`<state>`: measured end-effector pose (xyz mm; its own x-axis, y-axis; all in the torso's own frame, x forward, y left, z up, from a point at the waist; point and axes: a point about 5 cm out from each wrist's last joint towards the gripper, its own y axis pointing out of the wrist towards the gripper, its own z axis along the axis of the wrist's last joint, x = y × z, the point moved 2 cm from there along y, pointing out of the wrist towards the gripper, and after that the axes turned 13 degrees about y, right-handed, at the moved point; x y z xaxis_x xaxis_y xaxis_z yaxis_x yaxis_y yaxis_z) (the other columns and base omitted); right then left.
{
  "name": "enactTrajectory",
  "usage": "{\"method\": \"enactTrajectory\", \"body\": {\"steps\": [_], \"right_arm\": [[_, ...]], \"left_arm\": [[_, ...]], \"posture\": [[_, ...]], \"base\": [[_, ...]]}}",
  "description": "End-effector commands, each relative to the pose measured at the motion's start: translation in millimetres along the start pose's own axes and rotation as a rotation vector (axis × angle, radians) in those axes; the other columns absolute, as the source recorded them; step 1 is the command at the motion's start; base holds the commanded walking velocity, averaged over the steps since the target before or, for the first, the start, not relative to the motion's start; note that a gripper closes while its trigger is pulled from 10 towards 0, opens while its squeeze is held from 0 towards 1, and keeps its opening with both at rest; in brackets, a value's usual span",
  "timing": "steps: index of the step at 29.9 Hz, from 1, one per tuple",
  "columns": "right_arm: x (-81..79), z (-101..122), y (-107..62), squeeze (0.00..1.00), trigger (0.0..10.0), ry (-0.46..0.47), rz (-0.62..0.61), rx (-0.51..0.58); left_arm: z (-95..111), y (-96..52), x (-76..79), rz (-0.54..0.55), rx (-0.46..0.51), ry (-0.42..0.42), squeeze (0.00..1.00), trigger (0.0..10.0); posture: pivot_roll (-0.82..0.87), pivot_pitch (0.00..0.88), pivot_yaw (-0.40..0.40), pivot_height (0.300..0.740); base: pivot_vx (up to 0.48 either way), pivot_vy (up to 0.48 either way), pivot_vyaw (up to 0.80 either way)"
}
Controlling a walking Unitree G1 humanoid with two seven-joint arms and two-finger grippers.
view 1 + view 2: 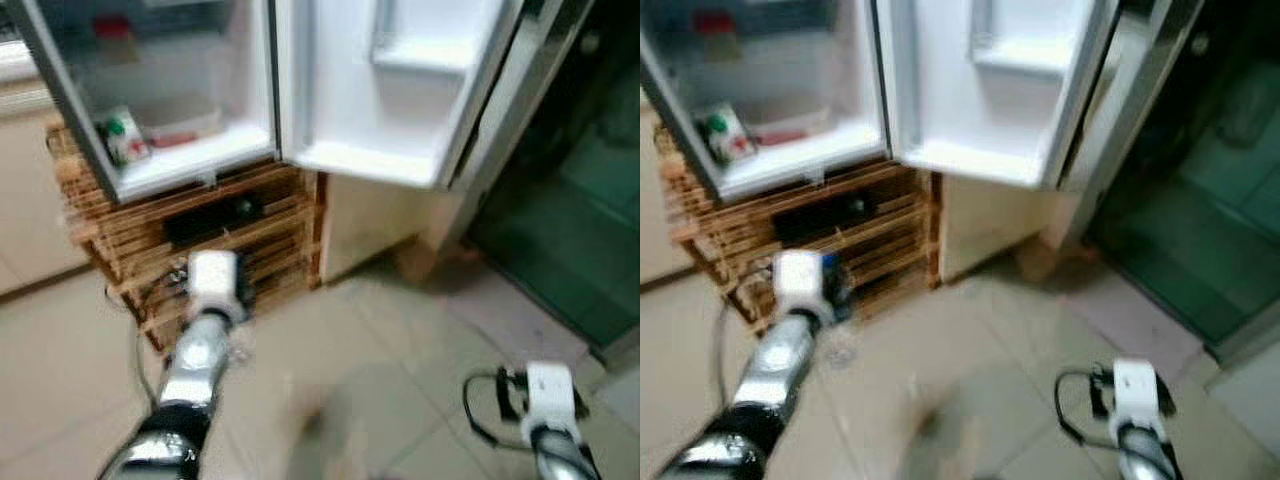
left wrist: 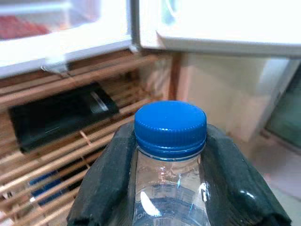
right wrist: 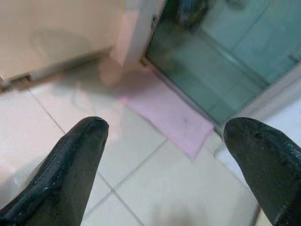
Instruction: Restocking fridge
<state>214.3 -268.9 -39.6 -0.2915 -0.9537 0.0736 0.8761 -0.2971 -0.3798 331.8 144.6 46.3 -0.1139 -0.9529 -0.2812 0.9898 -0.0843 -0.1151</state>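
Wooden crate rack (image 1: pixel 250 240) under open fridge (image 1: pixel 180 100), left hand (image 2: pixel 169 183) gripping bottle (image 2: pixel 170 141)

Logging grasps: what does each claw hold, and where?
Left claw grips a clear water bottle by its neck, under the blue cap. Right claw holds nothing.

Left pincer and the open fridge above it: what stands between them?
In the left eye view, a wooden slatted rack with a black device lies between the left pincer, holding a water bottle, and the fridge.
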Motion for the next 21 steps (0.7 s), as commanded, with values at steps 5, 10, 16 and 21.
{"method": "enactTrajectory", "body": {"steps": [5,10,16,21], "right_arm": [[-8.7,10.3,6.7,0.0,10.0,-0.002,0.029,0.035],[-10.5,10.4,5.2,0.0,10.0,0.008,0.043,0.052],[-11.0,9.9,5.0,0.0,10.0,0.017,0.043,0.051],[-9.7,8.8,5.4,0.0,10.0,0.018,0.044,0.042]], "left_arm": [[24.6,6.0,-13.1,0.015,0.121,0.056,0.0,10.0],[47.5,11.0,-0.3,-0.053,0.21,0.072,0.0,10.0],[46.5,12.8,3.0,-0.085,0.202,0.067,0.0,10.0],[41.1,9.9,5.2,-0.108,0.186,0.065,0.0,10.0]], "posture": [[-0.03,0.0,-0.014,0.74],[-0.03,0.0,-0.011,0.74],[-0.03,0.0,-0.005,0.74],[-0.03,0.0,-0.004,0.74]], "base": [[0.45,0.0,0.0],[0.463,0.0,0.0],[0.48,0.0,0.0],[0.48,0.0,-0.68]]}}
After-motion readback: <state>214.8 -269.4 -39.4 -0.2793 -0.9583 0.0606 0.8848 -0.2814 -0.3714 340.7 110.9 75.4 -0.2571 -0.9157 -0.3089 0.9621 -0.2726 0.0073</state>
